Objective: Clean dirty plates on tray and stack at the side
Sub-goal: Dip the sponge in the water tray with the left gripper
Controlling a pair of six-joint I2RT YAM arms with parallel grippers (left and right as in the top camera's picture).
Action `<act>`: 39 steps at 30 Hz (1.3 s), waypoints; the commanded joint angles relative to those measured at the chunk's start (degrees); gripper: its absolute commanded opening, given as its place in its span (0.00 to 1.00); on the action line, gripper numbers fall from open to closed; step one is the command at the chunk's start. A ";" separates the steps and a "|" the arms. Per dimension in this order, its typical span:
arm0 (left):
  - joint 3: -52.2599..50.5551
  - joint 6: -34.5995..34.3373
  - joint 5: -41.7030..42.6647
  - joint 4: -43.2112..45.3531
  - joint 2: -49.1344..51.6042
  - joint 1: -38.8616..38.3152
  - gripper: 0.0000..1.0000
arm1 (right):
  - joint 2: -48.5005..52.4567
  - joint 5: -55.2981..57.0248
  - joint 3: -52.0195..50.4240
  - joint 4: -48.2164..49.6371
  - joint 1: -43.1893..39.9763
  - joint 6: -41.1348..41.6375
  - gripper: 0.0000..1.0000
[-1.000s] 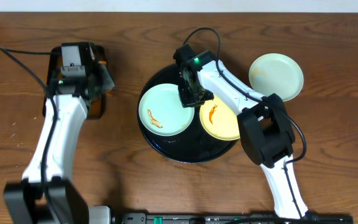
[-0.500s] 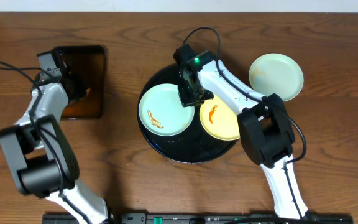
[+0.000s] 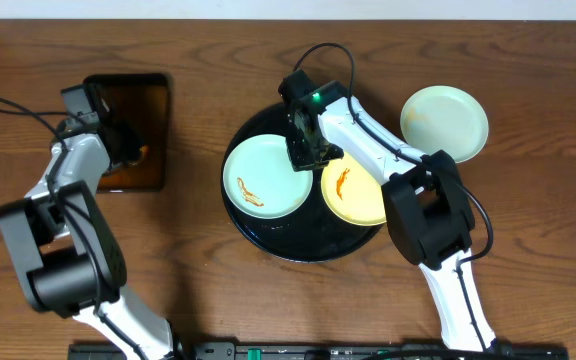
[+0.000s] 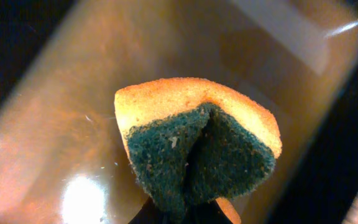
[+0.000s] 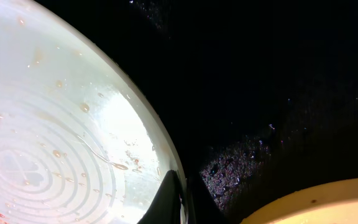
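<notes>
**Two dirty plates on the round tray, one plate aside on the table**

Two of the plates lie on the tray (image 3: 298, 238), the large round black one. The smeared mint plate (image 3: 265, 176) fills its 9 o'clock half and has an orange streak low on its face. The yellow plate (image 3: 356, 192) sits toward 3 o'clock and also has an orange streak. The two are just beside each other, and the right wrist view shows a strip of wet black tray between their rims. The outer mint plate (image 3: 444, 122) is off the tray, on the wooden table (image 3: 528, 250) at about 2 o'clock from it, well apart from the other two.

The right gripper (image 3: 308, 155) is down at the 2 o'clock rim of the smeared mint plate. In its own camera the two dark fingers (image 5: 168, 200) stand very close together, with the pale rim running in between them, so they pinch this rim. The plate surface there is wet, with small drops and pale ring lines.

The left gripper (image 3: 131, 150) is over the rectangular tray (image 3: 150, 105), which lies at 9 o'clock from the round tray and holds brown liquid (image 4: 73, 93). It is clenched on the sponge (image 4: 197, 149), which is folded in two, with the dark green rough side inward and the orange-yellow side on the outside. I cannot tell whether the sponge touches the liquid.
</notes>
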 commanded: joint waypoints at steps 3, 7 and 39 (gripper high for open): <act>0.04 -0.15 0.35 -0.79 -3.76 0.42 0.08 | 0.42 1.86 -0.24 0.70 0.98 -0.66 0.01; -0.09 -1.66 0.33 -0.96 -0.39 0.42 0.08 | 0.42 1.86 -0.24 0.39 0.98 -0.66 0.01; -0.96 -2.67 -2.27 -1.70 -20.26 1.05 0.08 | 0.42 1.84 -0.24 0.35 0.98 -0.66 0.01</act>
